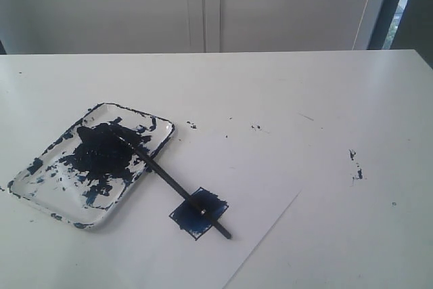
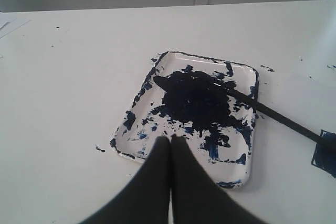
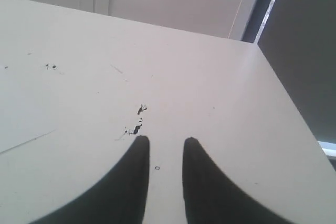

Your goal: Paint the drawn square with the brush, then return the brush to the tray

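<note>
On the tray (image 1: 157, 135), the brush (image 1: 177, 189) tip is lost in the dark blob (image 1: 101, 150), and its handle crosses the painted drawn square (image 1: 188, 220). The left gripper (image 2: 170, 139) is pressed closed and empty. The right gripper (image 3: 165, 142) gapes above the speckled table (image 3: 210, 87), holding nothing.

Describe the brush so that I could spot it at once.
On the left of the white table sits a paint-smeared tray beside a paper sheet. The brush is the thin black stick slanting from the tray's dark blob across the blue-filled square. Nothing else there is long and straight.
</note>
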### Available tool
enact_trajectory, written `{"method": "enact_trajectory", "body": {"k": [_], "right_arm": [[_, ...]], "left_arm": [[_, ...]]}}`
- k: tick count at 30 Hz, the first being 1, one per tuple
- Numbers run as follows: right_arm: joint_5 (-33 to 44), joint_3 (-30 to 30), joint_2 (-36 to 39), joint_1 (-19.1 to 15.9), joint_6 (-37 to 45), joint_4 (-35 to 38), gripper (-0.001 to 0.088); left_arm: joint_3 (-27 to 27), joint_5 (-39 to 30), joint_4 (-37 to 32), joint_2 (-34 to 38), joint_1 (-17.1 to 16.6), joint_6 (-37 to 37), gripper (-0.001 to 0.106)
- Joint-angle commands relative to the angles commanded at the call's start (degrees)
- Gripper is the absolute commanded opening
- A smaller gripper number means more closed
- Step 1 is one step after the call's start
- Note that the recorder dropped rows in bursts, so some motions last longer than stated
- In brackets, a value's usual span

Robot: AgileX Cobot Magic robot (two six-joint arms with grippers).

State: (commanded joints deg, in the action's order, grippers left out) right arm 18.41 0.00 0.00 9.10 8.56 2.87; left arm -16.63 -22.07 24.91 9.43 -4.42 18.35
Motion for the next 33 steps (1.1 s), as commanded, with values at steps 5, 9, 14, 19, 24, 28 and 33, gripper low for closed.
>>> {"method": "enact_trajectory", "body": {"k": [5, 9, 14, 19, 24, 28, 33], "right_arm": [[0.9, 0.0, 0.0, 0.0, 0.1, 0.5, 0.023], [0.8, 0.0, 0.0, 0.0, 0.3, 0.5, 0.023], [0.8, 0.0, 0.0, 0.0, 0.3, 0.5, 0.023], [0.8, 0.0, 0.0, 0.0, 0.3, 0.5, 0.023], [0.8, 0.0, 0.0, 0.0, 0.3, 0.5, 0.023], [0.8, 0.0, 0.0, 0.0, 0.3, 0.5, 0.023], [0.8, 0.0, 0.0, 0.0, 0.3, 0.5, 0.023]], "left_arm": [[0.0, 0.0, 0.0, 0.0, 0.0, 0.0, 0.0], [0.0, 0.0, 0.0, 0.0, 0.0, 0.0, 0.0], [0.0, 0.0, 0.0, 0.0, 0.0, 0.0, 0.0], [0.0, 0.0, 0.0, 0.0, 0.0, 0.0, 0.0], [0.0, 0.0, 0.0, 0.0, 0.0, 0.0, 0.0], [0.0, 0.0, -0.5, 0.0, 0.0, 1.3, 0.0], [0.9, -1.5, -1.8, -0.1, 0.0, 0.6, 0.0]]}}
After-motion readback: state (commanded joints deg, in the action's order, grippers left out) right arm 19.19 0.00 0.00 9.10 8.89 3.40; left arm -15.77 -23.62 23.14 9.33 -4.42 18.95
